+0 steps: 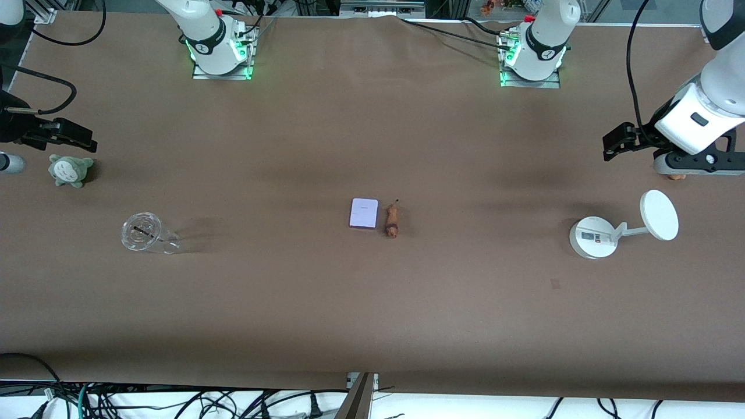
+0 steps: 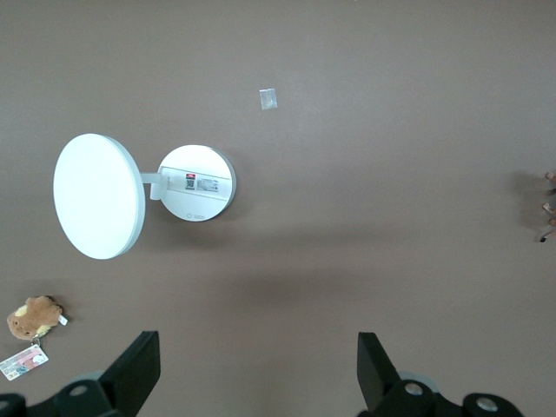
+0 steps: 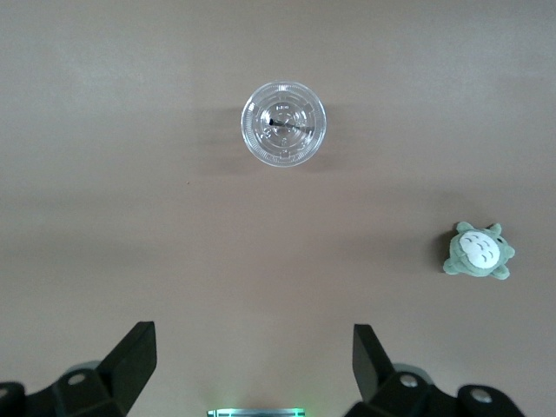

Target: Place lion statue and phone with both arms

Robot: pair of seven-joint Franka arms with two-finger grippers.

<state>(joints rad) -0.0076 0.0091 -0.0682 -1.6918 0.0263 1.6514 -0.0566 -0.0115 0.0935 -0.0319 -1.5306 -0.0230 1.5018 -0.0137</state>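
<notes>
Both jaws gape wide and empty at opposite table ends, left gripper (image 2: 252,369) and right gripper (image 3: 252,365), so honestly the phone (image 1: 364,213) and lion statue (image 1: 392,222) lying nearly touching mid-table could get knocked together.

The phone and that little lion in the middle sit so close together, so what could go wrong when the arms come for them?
The phone and lion statue lie side by side, so one tool could bump the other's object. Both arms would meet at the same spot and might collide. The left tool and right tool, both open, hang at the table's ends; the flat phone may slip.
</notes>
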